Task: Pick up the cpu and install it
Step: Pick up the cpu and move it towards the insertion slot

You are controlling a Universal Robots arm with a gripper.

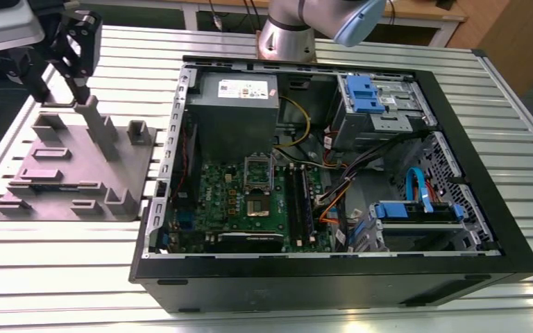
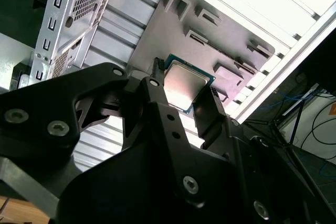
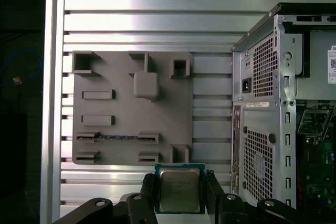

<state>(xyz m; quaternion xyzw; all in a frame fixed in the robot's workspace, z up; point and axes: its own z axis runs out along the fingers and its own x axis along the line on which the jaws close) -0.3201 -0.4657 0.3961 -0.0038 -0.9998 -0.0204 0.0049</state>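
Note:
The cpu (image 3: 179, 188) is a flat square chip with a shiny metal top and a thin dark rim. My gripper (image 3: 179, 195) is shut on its two opposite edges, one black finger (image 3: 148, 191) on each side. In the second wrist view the cpu (image 2: 185, 81) sits between the fingertips of the gripper (image 2: 184, 100), held in the air above the grey fixture plate (image 2: 220, 40). The exterior view shows the gripper (image 1: 60, 89) high over the fixture plate (image 1: 72, 173), at that view's left of the open computer case (image 1: 322, 270). The motherboard socket (image 1: 258, 194) lies inside the case with its frame hinged up.
The grey fixture plate (image 3: 121, 124) has raised blocks and slots. The case's perforated rear wall (image 3: 262, 124) stands beside it. Inside the case are a grey power supply (image 1: 234, 97), blue drive brackets (image 1: 364, 94) and loose cables (image 1: 359, 173). All rests on a slatted aluminium table (image 1: 63, 277).

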